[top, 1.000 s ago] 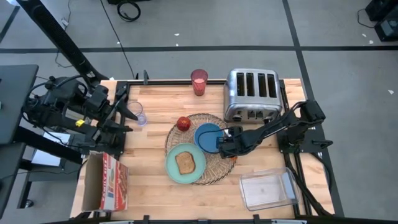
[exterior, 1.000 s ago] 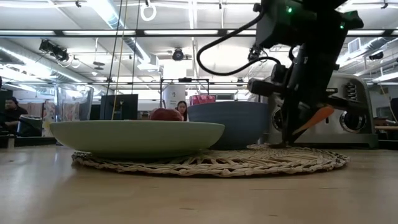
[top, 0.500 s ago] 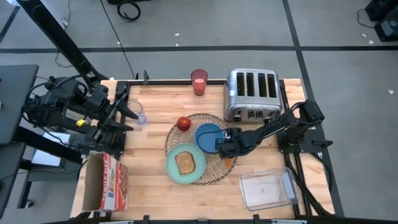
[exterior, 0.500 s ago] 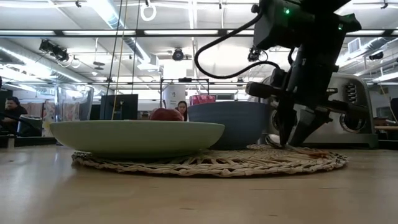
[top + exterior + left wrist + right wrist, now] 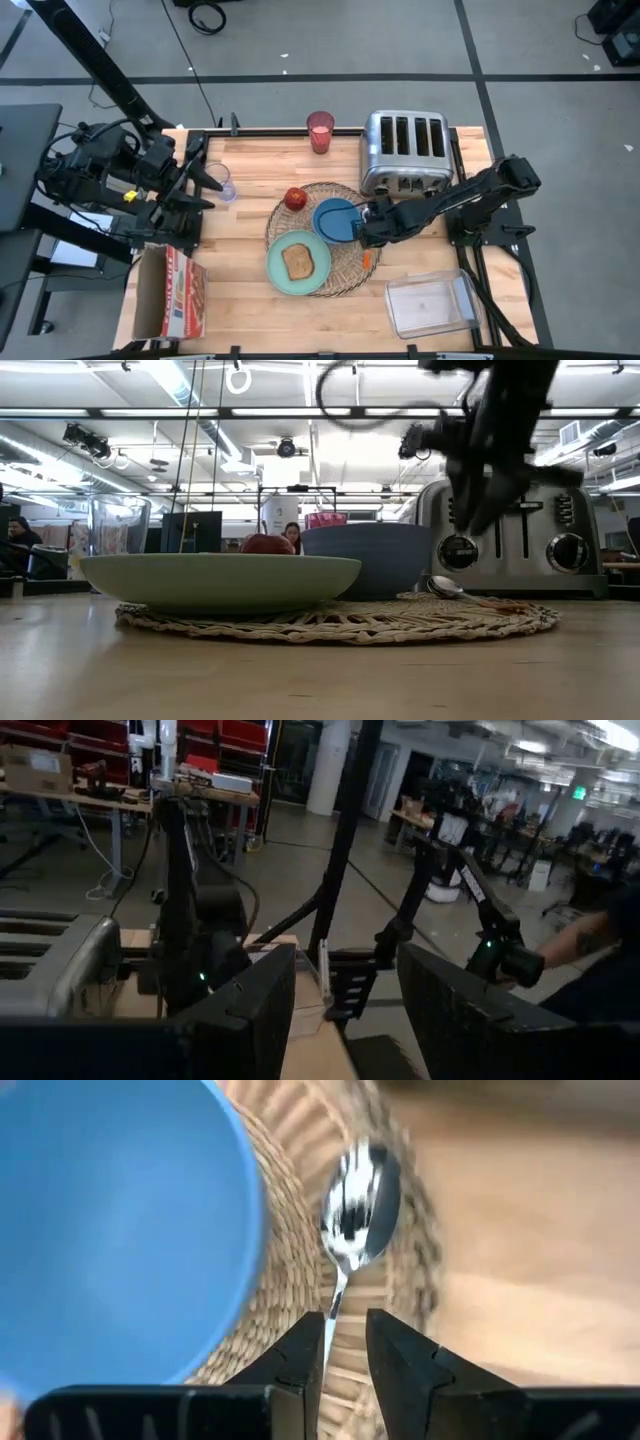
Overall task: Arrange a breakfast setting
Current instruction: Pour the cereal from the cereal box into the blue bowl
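Observation:
The wicker placemat (image 5: 345, 268) lies mid-table. On it rest the teal plate (image 5: 278, 270) with the toast slice (image 5: 298, 261), the blue bowl (image 5: 333, 218) and the red apple (image 5: 295, 198). The orange-handled spoon (image 5: 368, 259) lies flat along the mat's right rim, its metal bowl end (image 5: 355, 1205) beside the blue bowl. My right gripper (image 5: 366, 228) hangs open and empty above the spoon (image 5: 478, 520). The pink cup (image 5: 320, 131) stands at the far edge. My left gripper (image 5: 212, 184) waits open at the table's left.
The silver toaster (image 5: 403, 150) stands just behind my right arm. A clear glass (image 5: 226, 188) stands beside my left gripper. A clear plastic container (image 5: 430, 305) sits at the near right, and a cardboard box (image 5: 180, 295) at the near left.
My right gripper has opened and let go of the spoon, then risen straight up off the placemat. The spoon, held tilted with its handle up a second ago, now lies flat on the mat's right rim.

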You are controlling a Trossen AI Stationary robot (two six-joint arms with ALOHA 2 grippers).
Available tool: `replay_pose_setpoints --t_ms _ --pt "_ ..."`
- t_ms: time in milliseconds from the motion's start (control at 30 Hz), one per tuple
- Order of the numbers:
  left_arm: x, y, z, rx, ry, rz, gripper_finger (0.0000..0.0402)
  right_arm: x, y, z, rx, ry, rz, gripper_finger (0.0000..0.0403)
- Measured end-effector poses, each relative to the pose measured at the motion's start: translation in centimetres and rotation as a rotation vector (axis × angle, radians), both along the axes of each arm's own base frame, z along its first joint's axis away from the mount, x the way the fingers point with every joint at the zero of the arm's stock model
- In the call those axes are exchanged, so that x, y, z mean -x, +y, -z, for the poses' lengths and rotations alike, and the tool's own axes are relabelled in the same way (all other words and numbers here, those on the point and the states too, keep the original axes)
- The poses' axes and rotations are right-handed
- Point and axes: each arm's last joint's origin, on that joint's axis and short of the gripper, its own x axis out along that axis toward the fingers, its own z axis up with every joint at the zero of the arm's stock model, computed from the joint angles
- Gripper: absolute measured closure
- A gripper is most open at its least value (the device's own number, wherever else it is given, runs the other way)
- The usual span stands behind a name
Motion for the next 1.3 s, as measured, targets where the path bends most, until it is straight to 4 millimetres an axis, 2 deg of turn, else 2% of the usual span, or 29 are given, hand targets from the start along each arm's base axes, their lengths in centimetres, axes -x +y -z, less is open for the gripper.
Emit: replay_pose_setpoints --t_ms 100,200,300,433,533,667,900,1100,1300 --pt "-0.9 -0.6 -0.8 0.018 0.012 0.043 0.0218 -0.1 0.3 -3.5 0.09 0.001 -0.088 0.0315" --pt "-1.9 -1.2 -1.2 0.02 0.112 0.075 0.0218 -0.7 0.3 -6.8 0.196 -0.031 -0.205 0.0315" --pt "-2.6 -1.9 -0.7 0.084 0.331 0.088 0.0218 -1.3 0.2 -9.4 0.282 -0.076 -0.291 0.0315" --pt "-2.4 -2.8 0.5 0.269 0.683 0.056 0.0218 -1.8 -0.4 -11.5 0.367 -0.096 -0.335 0.0315" --pt "-2.1 -4.1 1.6 0.45 0.939 0.049 0.0218 -2.1 -1.1 -11.9 0.396 -0.086 -0.36 0.0315" --pt "-1.0 -5.6 2.2 0.665 1.19 0.027 0.0219 -2.5 -2.2 -12.0 0.413 -0.066 -0.393 0.0315" --pt "0.5 -7.9 2.3 0.928 1.412 -0.1 0.0219 -3.7 -4.0 -12.4 0.446 -0.057 -0.577 0.0295" --pt "0.6 -9.8 3.3 1.048 1.605 -0.293 0.0219 -4.3 -5.0 -12.6 0.474 -0.039 -0.8 0.025" --pt "0.2 -11.8 4.7 1.064 1.767 -0.491 0.0219 -4.1 -4.4 -12.4 0.482 0.023 -1.037 0.0205"
